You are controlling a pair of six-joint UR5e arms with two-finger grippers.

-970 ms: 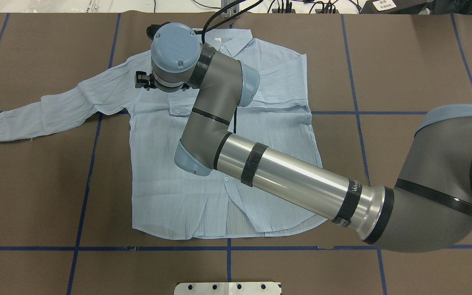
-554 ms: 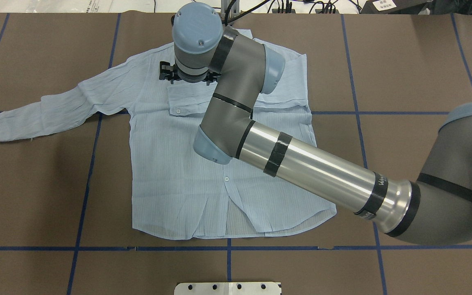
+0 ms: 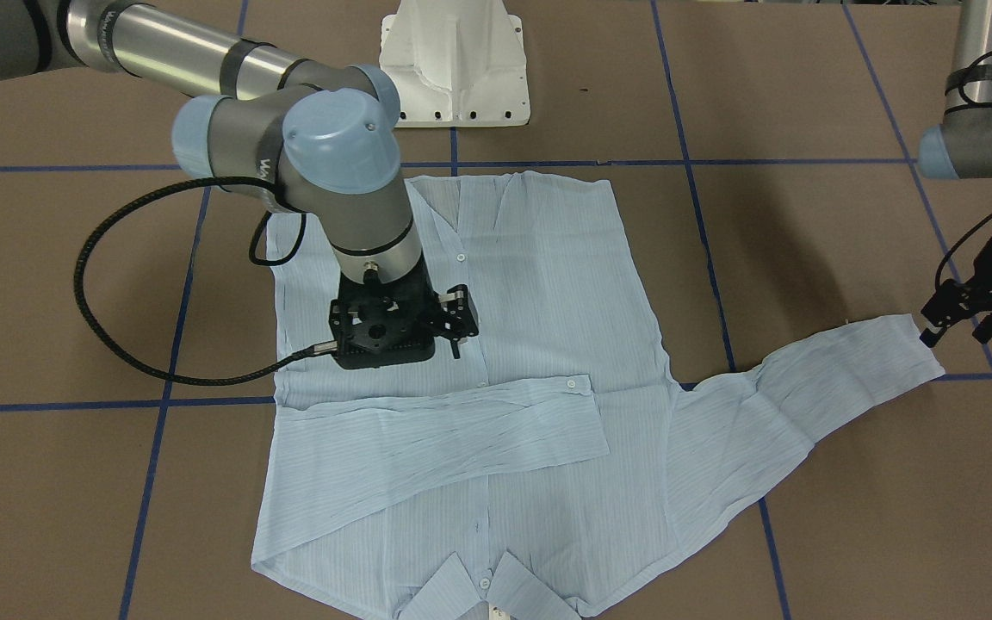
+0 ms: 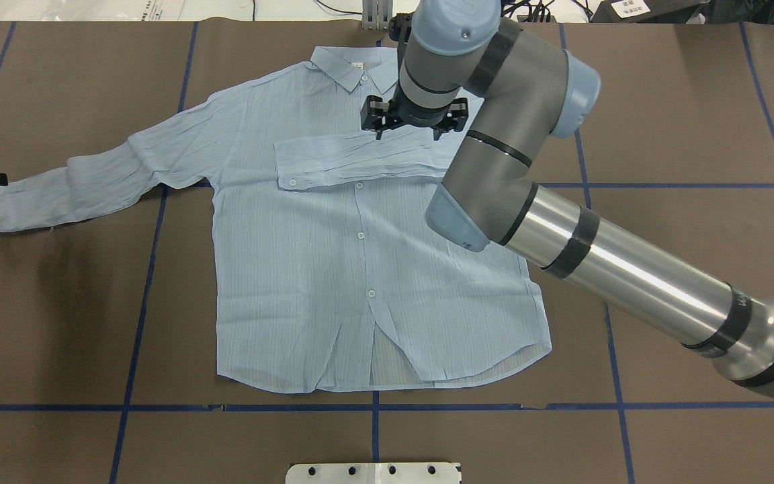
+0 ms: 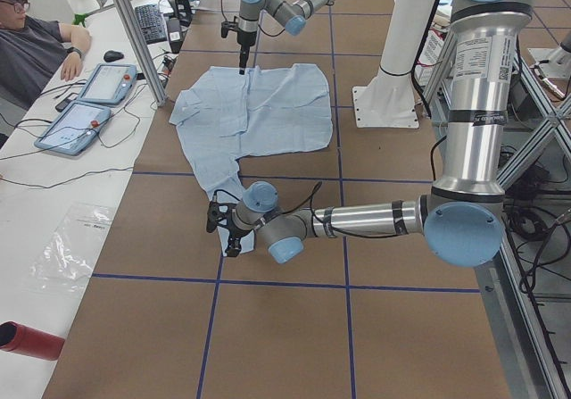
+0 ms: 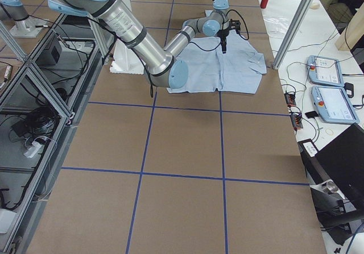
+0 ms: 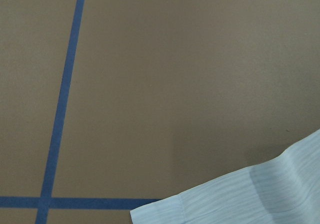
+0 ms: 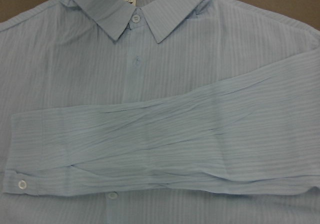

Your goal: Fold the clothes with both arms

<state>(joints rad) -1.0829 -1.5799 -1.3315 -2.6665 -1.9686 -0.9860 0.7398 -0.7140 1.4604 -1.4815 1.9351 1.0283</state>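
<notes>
Folding my pale blue striped shirt [image 4: 333, 269], one sleeve [image 3: 793, 392] remains: black left gripper [image 3: 961, 330], spread, must pinch its cuff [image 3: 902, 349]; black right gripper [image 4: 408, 132] hovers spread.

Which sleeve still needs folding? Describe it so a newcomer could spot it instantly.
Find the pale blue shirt spread on the brown table. The folded sleeve lies across the chest; the outstretched sleeve runs sideways onto the table, its cuff beside the left end effector.

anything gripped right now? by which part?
Nothing, as far as the views show. The right gripper hangs open above the folded sleeve. The left gripper is open beside the outstretched sleeve's cuff, not clamping it.
</notes>
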